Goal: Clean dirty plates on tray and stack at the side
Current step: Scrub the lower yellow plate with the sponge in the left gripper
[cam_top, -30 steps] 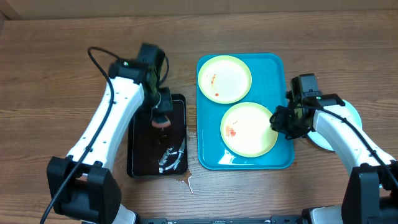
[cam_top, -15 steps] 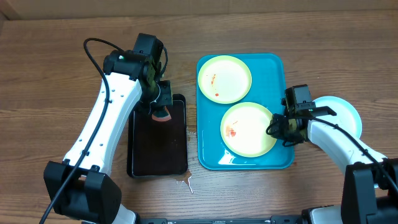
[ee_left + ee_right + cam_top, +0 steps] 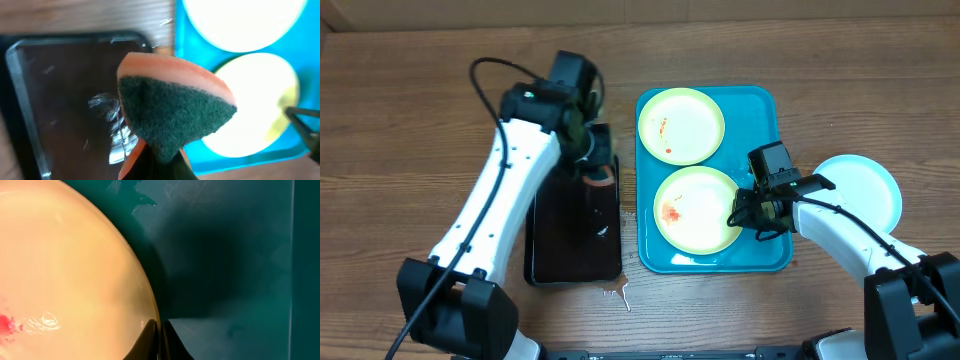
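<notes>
no readable text, no labels, brand names, numbers or signs legible in any of the three views

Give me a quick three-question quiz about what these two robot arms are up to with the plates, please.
1. True or false: the left gripper holds a sponge.
2. How many plates lie on the blue tray? A) one B) two C) three
3. Fill in: the right gripper pinches the ___ of the near plate.

Key: 1 true. 2 B, the near plate and the far plate. 3 rim.
</notes>
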Action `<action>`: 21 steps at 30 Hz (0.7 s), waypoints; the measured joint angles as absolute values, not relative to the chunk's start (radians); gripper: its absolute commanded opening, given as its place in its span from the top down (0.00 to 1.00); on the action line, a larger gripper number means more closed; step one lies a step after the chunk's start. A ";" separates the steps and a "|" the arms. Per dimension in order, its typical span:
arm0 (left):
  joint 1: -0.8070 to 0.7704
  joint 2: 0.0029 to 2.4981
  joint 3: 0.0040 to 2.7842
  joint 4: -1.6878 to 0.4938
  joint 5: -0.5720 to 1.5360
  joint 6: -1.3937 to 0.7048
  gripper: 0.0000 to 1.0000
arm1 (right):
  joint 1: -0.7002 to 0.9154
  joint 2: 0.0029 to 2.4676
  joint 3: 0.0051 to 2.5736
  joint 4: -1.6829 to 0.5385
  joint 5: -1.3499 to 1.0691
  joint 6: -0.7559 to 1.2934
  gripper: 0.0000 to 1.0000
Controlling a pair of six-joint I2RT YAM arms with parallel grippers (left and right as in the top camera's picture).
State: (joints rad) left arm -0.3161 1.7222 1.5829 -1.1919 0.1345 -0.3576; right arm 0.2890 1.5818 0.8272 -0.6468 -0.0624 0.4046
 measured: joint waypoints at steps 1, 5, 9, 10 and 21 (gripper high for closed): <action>-0.340 1.723 1.582 -1.166 0.138 -0.360 0.96 | 0.289 1.582 0.827 -0.643 -0.060 0.408 0.96; -0.457 1.760 1.579 -1.085 0.154 -0.392 0.96 | 0.290 1.582 0.827 -0.639 -0.053 0.411 0.96; -0.577 1.876 1.577 -1.003 0.189 -0.475 0.96 | 0.290 1.582 0.827 -0.639 -0.051 0.411 0.96; -0.601 1.914 1.577 -0.984 0.206 -0.500 0.96 | 0.290 1.582 0.827 -0.638 -0.051 0.411 0.96; -0.638 2.159 1.570 -0.894 0.336 -0.607 0.96 | 0.290 1.582 0.827 -0.638 -0.049 0.411 0.96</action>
